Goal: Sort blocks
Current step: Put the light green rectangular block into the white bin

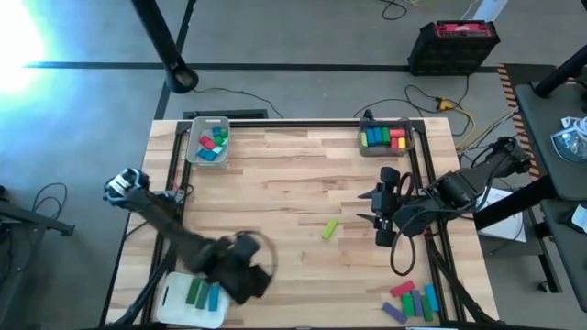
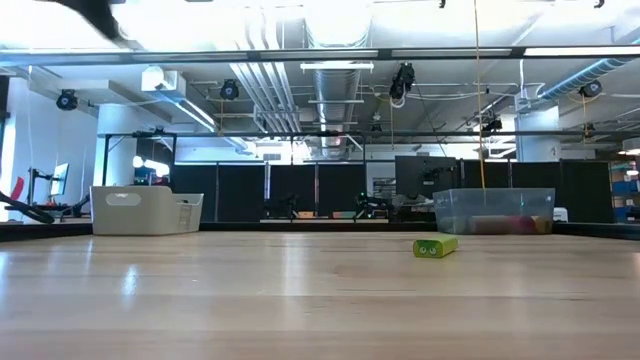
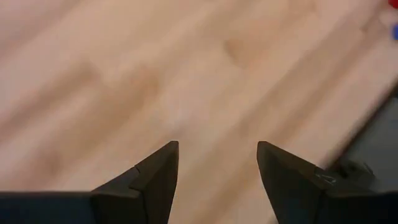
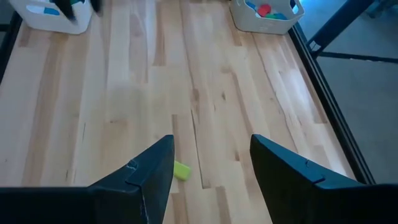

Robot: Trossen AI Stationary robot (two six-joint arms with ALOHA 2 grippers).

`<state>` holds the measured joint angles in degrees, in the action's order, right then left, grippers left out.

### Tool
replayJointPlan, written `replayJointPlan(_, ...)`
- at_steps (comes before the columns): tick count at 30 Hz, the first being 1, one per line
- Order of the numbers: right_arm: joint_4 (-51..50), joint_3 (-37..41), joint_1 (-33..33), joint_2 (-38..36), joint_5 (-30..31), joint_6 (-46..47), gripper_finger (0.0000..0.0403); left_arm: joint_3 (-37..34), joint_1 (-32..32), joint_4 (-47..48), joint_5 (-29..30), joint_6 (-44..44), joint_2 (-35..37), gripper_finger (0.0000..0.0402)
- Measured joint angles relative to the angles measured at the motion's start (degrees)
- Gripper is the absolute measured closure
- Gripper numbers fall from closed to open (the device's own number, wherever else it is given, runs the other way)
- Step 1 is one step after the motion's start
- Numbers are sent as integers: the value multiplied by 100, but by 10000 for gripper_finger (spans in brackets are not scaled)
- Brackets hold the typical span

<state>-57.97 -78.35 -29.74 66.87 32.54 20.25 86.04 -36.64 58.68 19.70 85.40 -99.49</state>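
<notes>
Yellow-green, the lone bar block lies on the bare counter just beside the right end effector, its long axis angled across the boards, while the left end effector sits farther off; both are spread apart and empty.

Pale wooden table with a smooth, faintly glossy finish; clear plastic tray, matt dark tool fingers

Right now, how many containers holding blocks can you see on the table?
3: a tray at the far left corner, a tray at the far right, and a white tray at the near left, partly hidden under the left arm.
</notes>
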Motion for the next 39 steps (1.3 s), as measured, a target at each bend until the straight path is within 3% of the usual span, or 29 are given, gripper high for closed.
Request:
replayJointPlan(8, -480, -468, 0, -52, 59, 467, 188, 139, 1327, -1773, 342, -2271, -970, 166)
replayJointPlan(17, -1124, -1000, 165, -141, 199, 344, 147, 580, 2054, -2724, 431, -2347, -2033, 117)
replayJointPlan(22, -1209, -1008, 490, -210, 195, -258, 116, 1555, 2204, -2493, 652, -2396, -2721, 119)
replayJointPlan(27, -1310, -1012, 640, -318, -172, -529, 93, 2849, 2370, -1527, 674, -2378, -3628, 119)
replayJointPlan(35, -1949, -1012, 638, -566, -520, -378, 96, 4709, 2554, 215, 326, -2200, -4943, 121)
replayJointPlan(39, -2011, -1010, 638, -695, -576, -391, 108, 4767, 2579, 66, 44, -2206, -5053, 131)
